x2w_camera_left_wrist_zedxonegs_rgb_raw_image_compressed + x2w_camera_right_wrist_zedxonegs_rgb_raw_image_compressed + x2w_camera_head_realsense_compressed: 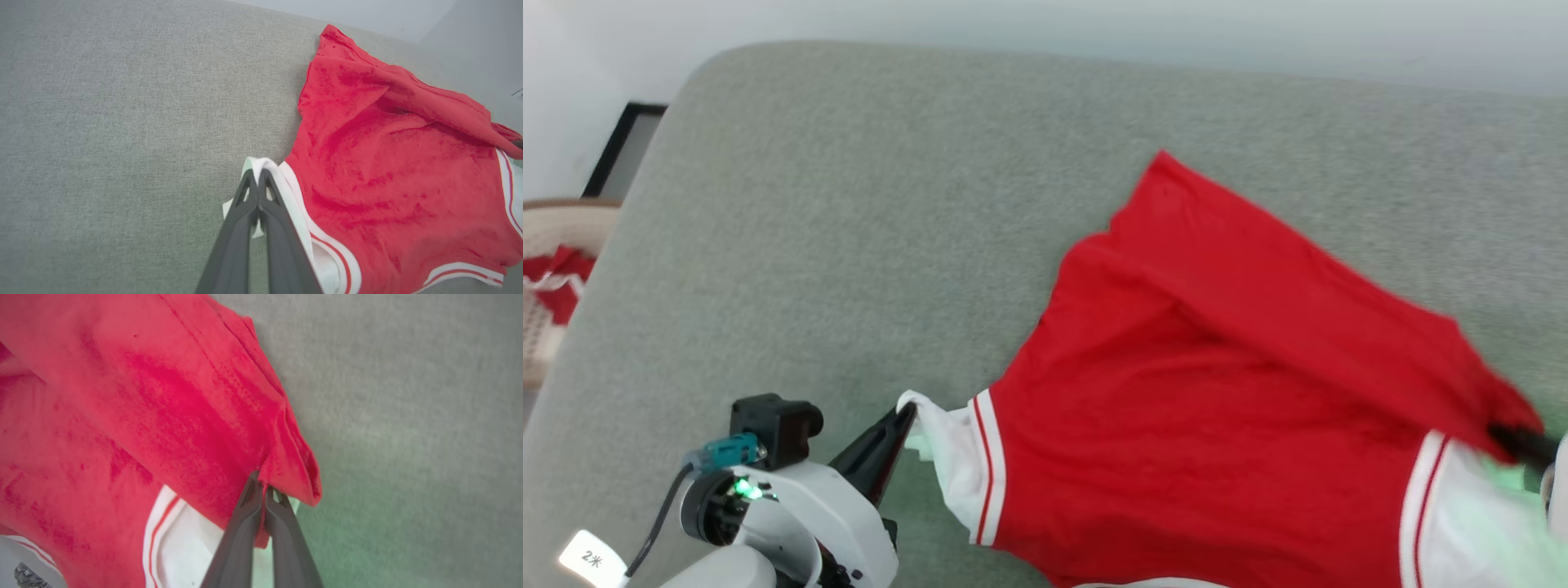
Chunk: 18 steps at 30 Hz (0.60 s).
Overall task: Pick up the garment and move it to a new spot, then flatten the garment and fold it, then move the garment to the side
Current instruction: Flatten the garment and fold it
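The garment [1201,392] is a bright red shirt with white sleeves and striped trim, spread over the right half of a grey-green padded surface [849,204]. My left gripper [907,415] is shut on the tip of its white sleeve at the lower middle; the left wrist view shows that gripper [257,173] pinching the white cloth, with the garment [388,171] to its right. My right gripper [1507,433] is shut on a folded red edge at the far right, above the other white sleeve. The right wrist view has this gripper [261,484] clamped on the garment [143,400].
A beige woven basket [547,237] with a red and white cloth bundle [556,278] stands past the surface's left edge. A dark-framed panel [621,151] leans at the wall behind it. Bare surface stretches left of and behind the shirt.
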Motion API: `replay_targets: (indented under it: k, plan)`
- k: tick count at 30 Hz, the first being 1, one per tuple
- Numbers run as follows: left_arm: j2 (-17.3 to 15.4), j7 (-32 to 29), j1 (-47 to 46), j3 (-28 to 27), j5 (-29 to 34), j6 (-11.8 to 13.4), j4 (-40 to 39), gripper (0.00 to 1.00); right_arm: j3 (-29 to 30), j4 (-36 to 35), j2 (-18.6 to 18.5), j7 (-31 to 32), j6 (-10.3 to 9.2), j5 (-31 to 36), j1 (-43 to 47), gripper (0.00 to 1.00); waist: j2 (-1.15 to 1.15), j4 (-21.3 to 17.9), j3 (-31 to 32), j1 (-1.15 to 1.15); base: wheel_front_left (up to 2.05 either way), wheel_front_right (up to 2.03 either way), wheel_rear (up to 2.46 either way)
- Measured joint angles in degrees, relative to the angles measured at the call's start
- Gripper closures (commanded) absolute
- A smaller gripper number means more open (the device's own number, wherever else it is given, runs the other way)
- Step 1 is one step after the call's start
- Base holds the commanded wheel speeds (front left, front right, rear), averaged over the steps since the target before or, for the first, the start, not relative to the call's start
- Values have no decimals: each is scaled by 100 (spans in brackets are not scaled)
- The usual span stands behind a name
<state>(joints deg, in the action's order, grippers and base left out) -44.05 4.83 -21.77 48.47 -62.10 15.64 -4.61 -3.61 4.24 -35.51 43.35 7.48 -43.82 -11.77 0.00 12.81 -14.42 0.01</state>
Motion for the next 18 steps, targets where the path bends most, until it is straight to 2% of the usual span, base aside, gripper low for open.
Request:
replay_targets:
  k: [5,8,15,16,17,18]
  plan:
    - [-27,1,25,-10,-8,20,-65,100,468,-309,458,-56,0,296,867,100,0,-193,130,0,0,0,0]
    - [-44,33,70,-33,-49,34,-70,100,569,-294,775,-148,0,403,1041,100,0,-280,146,0,0,0,0]
    - [-44,46,65,-32,-47,15,-25,100,416,-29,904,-283,4,619,896,100,0,-359,98,0,0,0,0]
    - [-42,51,64,-31,-47,14,-19,100,388,0,889,-281,4,620,876,80,0,-364,99,0,0,0,0]
    - [-41,53,66,-31,-47,14,-10,100,370,23,878,-277,5,627,840,25,0,-370,103,0,0,0,0]
    - [-40,76,66,-36,-48,14,-3,100,345,26,864,-274,5,637,821,0,0,-377,107,0,0,0,0]
